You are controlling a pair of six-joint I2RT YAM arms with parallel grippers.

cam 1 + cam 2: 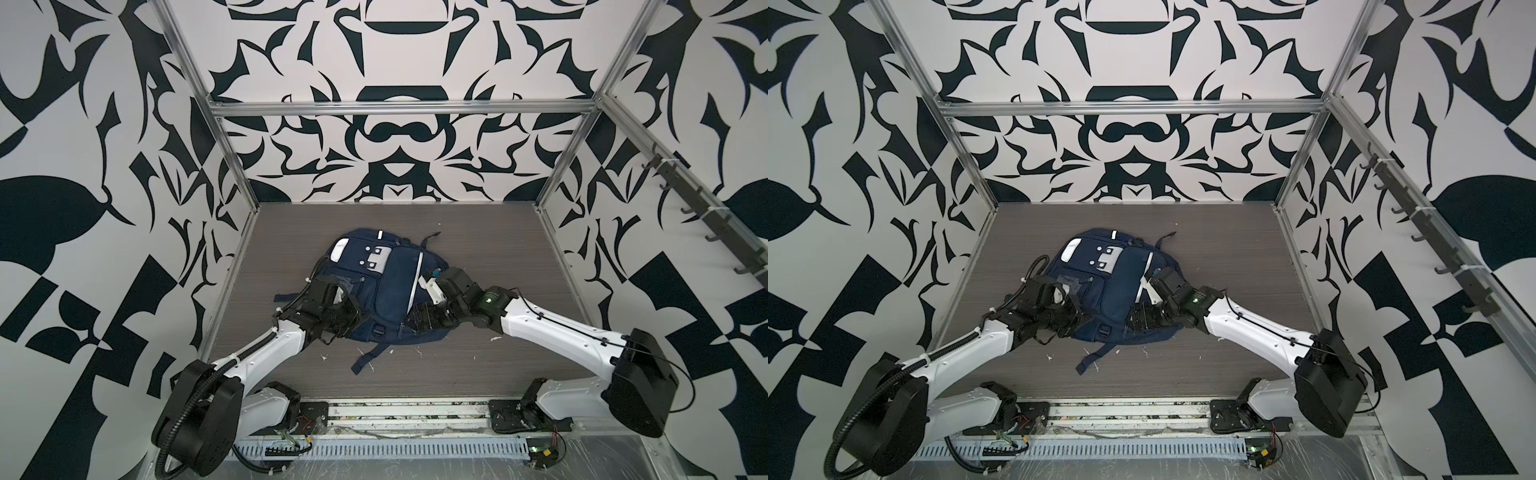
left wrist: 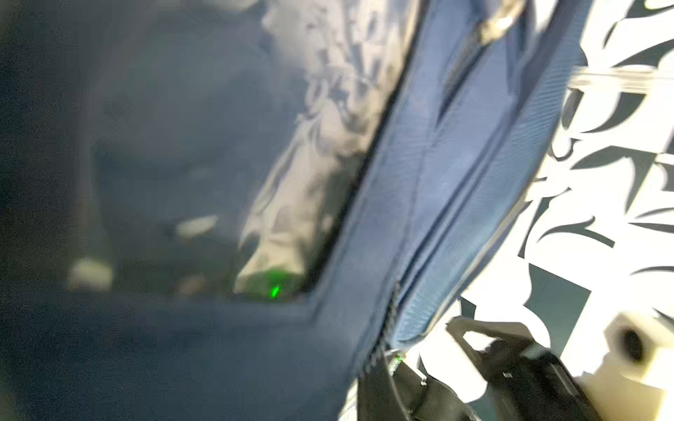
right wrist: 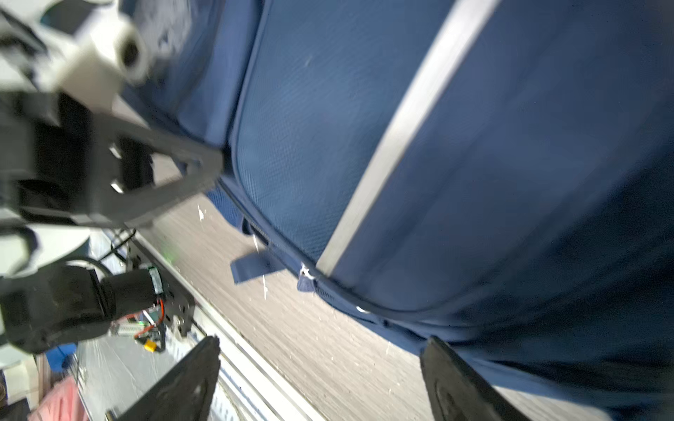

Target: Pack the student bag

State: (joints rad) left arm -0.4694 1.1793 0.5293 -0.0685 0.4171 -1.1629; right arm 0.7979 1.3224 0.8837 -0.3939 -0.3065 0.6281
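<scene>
The navy student bag (image 1: 386,291) (image 1: 1113,286) lies flat on the grey wood-grain table (image 1: 478,257), front up, with white stripes and a grey patch. My left gripper (image 1: 355,309) (image 1: 1077,309) is at its left side, shut on the bag's fabric. Blurred blue cloth (image 2: 456,182) and a pocket's pale lining (image 2: 310,164) fill the left wrist view and hide the jaws. From the right wrist view its dark fingers (image 3: 175,164) meet the bag's seam (image 3: 233,153). My right gripper (image 1: 409,322) (image 1: 1133,320) (image 3: 321,382) stands open at the bag's near right edge, bare table between its fingers.
A loose dark strap (image 1: 365,357) trails toward the front edge among white scraps (image 1: 494,338). A rail of coat hooks (image 1: 685,199) runs along the right wall. Metal frame posts (image 1: 232,166) stand at the back corners. A slotted cable duct (image 1: 374,451) lines the front.
</scene>
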